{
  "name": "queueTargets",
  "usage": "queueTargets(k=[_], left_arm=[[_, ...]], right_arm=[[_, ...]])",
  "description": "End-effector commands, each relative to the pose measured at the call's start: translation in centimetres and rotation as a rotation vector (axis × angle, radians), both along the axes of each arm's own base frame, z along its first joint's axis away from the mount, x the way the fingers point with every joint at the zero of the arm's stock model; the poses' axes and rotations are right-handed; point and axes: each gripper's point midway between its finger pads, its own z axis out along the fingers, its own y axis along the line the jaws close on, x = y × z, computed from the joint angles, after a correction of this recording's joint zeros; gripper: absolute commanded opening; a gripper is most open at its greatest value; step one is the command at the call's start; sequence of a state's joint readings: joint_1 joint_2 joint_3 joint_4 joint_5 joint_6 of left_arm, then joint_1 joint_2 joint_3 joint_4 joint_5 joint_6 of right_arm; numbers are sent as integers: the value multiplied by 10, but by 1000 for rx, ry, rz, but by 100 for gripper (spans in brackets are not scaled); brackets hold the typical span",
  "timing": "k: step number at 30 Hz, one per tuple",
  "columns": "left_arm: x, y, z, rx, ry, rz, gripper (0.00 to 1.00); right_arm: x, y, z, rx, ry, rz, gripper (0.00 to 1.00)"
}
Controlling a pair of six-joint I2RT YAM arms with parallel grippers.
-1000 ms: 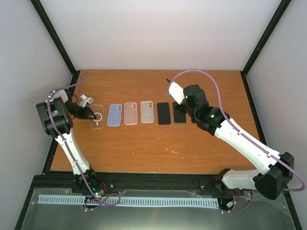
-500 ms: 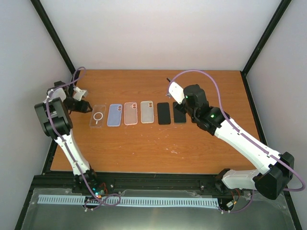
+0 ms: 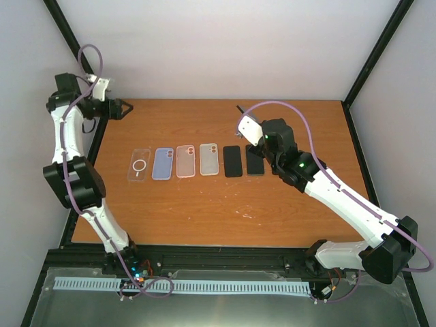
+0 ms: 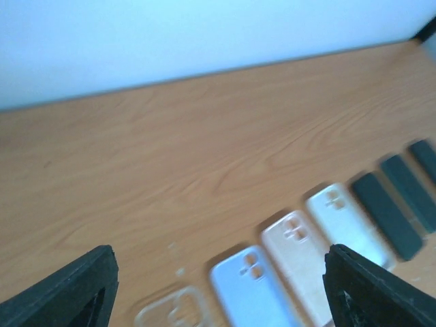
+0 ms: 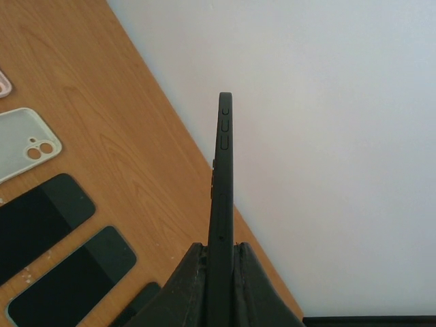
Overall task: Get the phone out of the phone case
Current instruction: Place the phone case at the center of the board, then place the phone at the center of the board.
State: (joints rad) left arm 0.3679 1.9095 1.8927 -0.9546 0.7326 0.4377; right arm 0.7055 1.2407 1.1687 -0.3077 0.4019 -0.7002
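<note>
My right gripper (image 5: pixel 219 272) is shut on a black phone (image 5: pixel 222 170), held edge-on above the table with its side buttons showing. From above, that gripper (image 3: pixel 246 126) hovers over the right end of a row of cases and phones. A clear phone case (image 3: pixel 139 166) with a ring on its back lies flat at the row's left end, with nothing touching it. My left gripper (image 3: pixel 122 108) is raised at the far left corner, open and empty. In its wrist view, its wide-apart fingers (image 4: pixel 65 293) frame the blurred clear case (image 4: pixel 170 315).
Right of the clear case lie a blue case (image 3: pixel 162 163), a pink case (image 3: pixel 185 161), a whitish case (image 3: pixel 209 159) and three dark phones (image 3: pixel 233 161) (image 3: pixel 255 163). Black frame posts stand at the table's back corners.
My left gripper has opened, left the clear case on the table at the row's left end, and risen back to the far left corner. The right arm stays still with the phone.
</note>
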Motion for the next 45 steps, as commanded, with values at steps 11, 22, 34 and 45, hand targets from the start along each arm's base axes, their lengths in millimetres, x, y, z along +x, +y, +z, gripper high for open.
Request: queueTargets(k=[11,22,34,45], left_arm=[[-49,-135,165,-623,-88,-285,94],[-93,-218,154,-783,85,-395,98],[-117,-274,120,-823,224,-467,84],[-122,-280,115,-867,270,-480,58]], right_arm=[[7,4,77,-159,-472,-108,3],[-36,66,66,-375,-773,14,3],[-65,107,59,-428,-866,84,3],[-72,121,50,-457,-884,112,3]])
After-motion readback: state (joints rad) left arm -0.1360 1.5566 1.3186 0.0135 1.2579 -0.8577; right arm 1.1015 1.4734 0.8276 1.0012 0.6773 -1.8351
